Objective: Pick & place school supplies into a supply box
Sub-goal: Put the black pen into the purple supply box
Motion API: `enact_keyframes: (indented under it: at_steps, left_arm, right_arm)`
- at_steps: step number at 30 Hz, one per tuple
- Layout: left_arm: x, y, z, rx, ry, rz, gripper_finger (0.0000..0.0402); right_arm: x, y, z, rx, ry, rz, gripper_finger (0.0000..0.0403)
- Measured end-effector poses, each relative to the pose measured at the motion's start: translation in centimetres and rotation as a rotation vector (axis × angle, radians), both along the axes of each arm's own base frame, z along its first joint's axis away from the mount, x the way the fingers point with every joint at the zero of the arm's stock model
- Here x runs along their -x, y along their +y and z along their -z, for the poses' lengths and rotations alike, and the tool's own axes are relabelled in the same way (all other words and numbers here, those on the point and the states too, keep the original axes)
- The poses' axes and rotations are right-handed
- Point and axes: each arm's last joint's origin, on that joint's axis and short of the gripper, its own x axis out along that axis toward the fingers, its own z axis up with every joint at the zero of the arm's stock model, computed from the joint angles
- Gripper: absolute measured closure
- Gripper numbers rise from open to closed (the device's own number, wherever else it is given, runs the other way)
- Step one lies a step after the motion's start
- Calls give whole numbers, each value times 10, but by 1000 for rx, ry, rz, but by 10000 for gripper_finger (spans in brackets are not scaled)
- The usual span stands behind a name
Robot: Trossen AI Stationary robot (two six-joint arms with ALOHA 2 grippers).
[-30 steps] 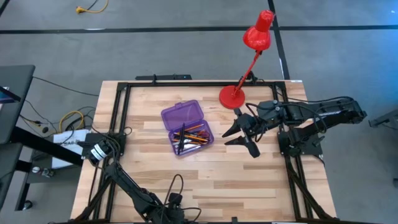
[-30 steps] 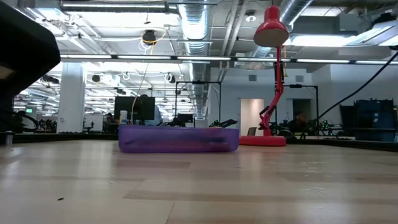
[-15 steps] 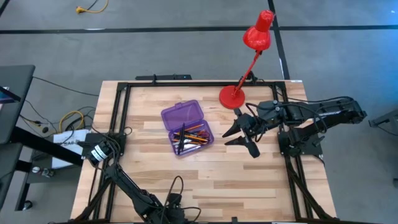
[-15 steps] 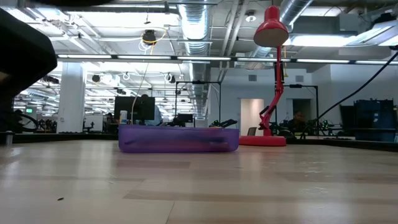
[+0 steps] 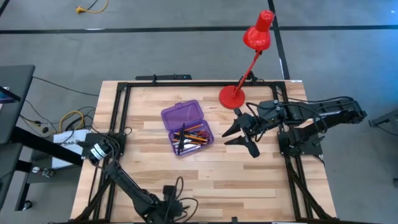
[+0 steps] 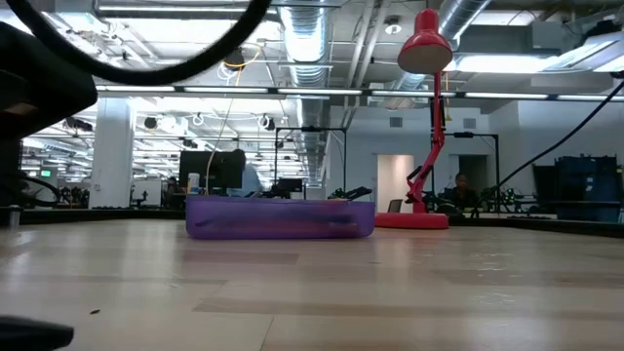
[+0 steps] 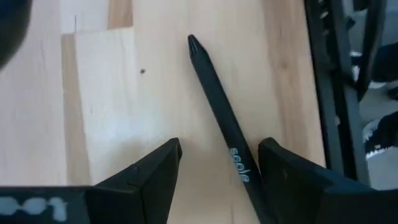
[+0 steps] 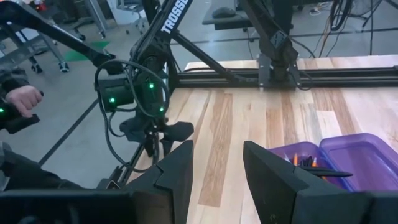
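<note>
Left gripper [image 7: 217, 163], jaws parted, hangs low over the wooden desk [image 7: 99, 93] with a slim black pen [image 7: 217, 112] lying between its fingers, ungrasped. Right gripper [image 5: 239, 135], open and empty, hovers just beside the open translucent purple plastic pencil case [image 5: 186, 127] holding orange pencils [image 5: 198, 129].

I counted one purple supply box [image 5: 186, 129] at the centre of the overhead frame, lid open, with a cluster of orange pencils [image 5: 195, 130] and black pens [image 5: 180, 142] inside, too tangled to number. One black pen [image 7: 221, 127] lay between my left fingers [image 7: 155, 171]. One red lamp [image 5: 247, 61] stood upper right.
</note>
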Motion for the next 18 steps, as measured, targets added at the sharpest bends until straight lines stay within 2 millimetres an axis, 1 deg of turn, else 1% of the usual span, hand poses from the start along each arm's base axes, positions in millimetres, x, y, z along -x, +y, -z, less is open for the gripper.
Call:
enact_keyframes:
  at_steps: [6, 11, 14, 18]
  left_arm:
    - [0, 10, 0, -8, 90, -27, 198]
    - [0, 18, -2, -26, 146, -94, 221]
    - [3, 28, -3, -82, 208, -137, 236]
    - [3, 33, -3, -104, 240, -147, 252]
  right_arm:
    - [0, 0, 0, 1, -3, 2, 269]
    - [0, 1, 0, 0, -5, 0, 269]
    - [0, 1, -1, 0, -6, 0, 269]
    - [0, 1, -1, 0, -7, 0, 269]
